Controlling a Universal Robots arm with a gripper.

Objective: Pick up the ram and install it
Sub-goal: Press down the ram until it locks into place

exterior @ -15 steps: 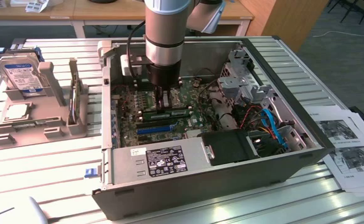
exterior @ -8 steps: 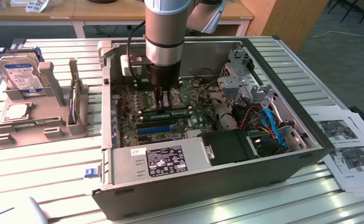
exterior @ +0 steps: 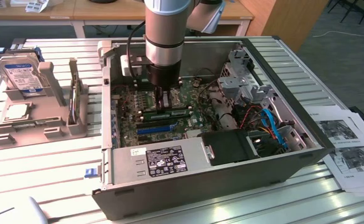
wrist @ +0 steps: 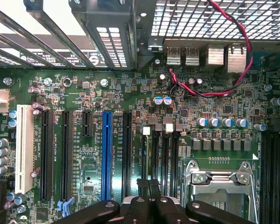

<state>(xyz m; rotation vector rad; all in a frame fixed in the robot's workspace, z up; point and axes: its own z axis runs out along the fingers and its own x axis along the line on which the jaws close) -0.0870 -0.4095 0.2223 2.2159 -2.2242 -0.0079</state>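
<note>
Ram sits just under the gripper, its long side running across the exterior view from left to right, and the fingers are pressed together.

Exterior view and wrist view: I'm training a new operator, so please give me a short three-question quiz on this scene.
1. True or false: the hard drive lies inside the computer case.
2. What is the tool above? A) the motherboard B) printed papers C) the hard drive's holder
3. Fill in: in the wrist view, one long slot among the black ones is coloured ___.

Key: 1 false, it stands outside, at the exterior view's left; 2 A; 3 blue.
</note>
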